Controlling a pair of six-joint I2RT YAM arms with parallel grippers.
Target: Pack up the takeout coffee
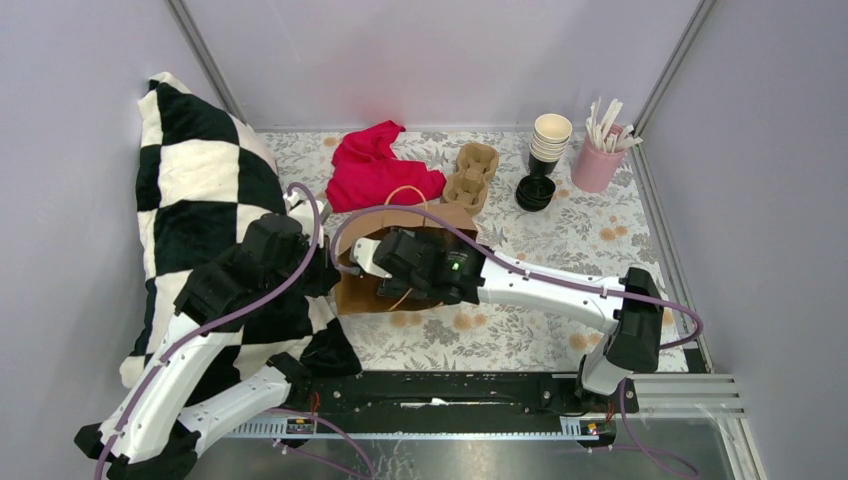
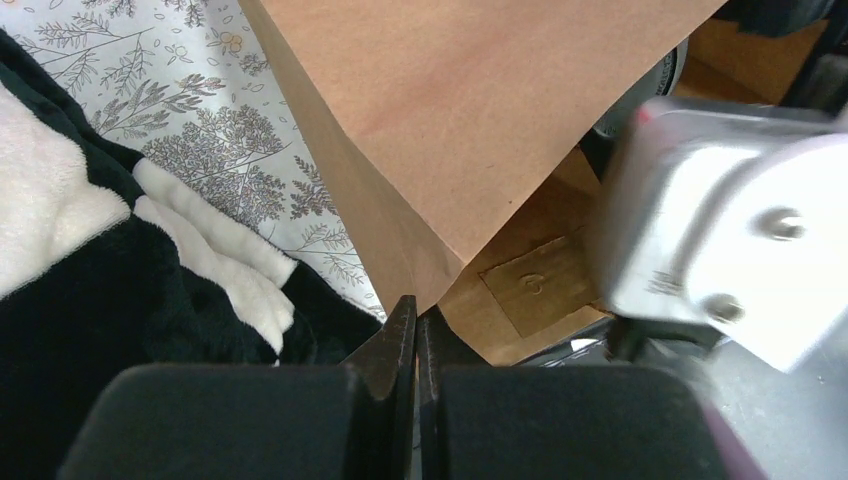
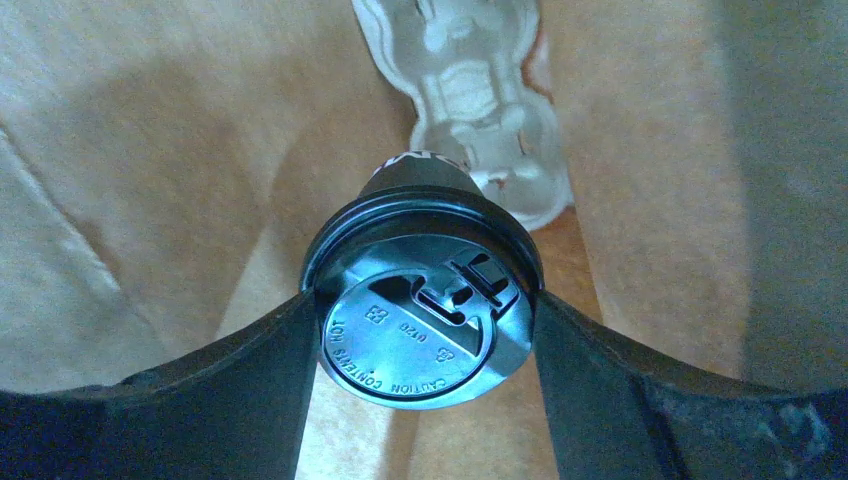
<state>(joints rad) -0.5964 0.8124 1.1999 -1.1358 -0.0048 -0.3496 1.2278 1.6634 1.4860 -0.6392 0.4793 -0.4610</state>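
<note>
Coffee inside bag, not yet released.
We see the right pincer (image 3: pixel 422 345) clamped on the dark paper cup with round black plastic lid (image 3: pixel 420 300), inside the brown paper bag (image 2: pixel 480 120); left pincer (image 2: pixel 415 320) pinches the bag's rim. Seating and release remain.

Coffee cup (image 3: pixel 425 180) at centre frame, black lid (image 3: pixel 420 335) facing the camera. Right pincer (image 3: pixel 422 315) clamps the lid rim, fingers (image 3: pixel 230 400) touching both sides. Brown bag (image 3: pixel 150 150) walls all around. Pale cup carrier (image 3: pixel 470 100) upper centre, behind the cup.
</note>
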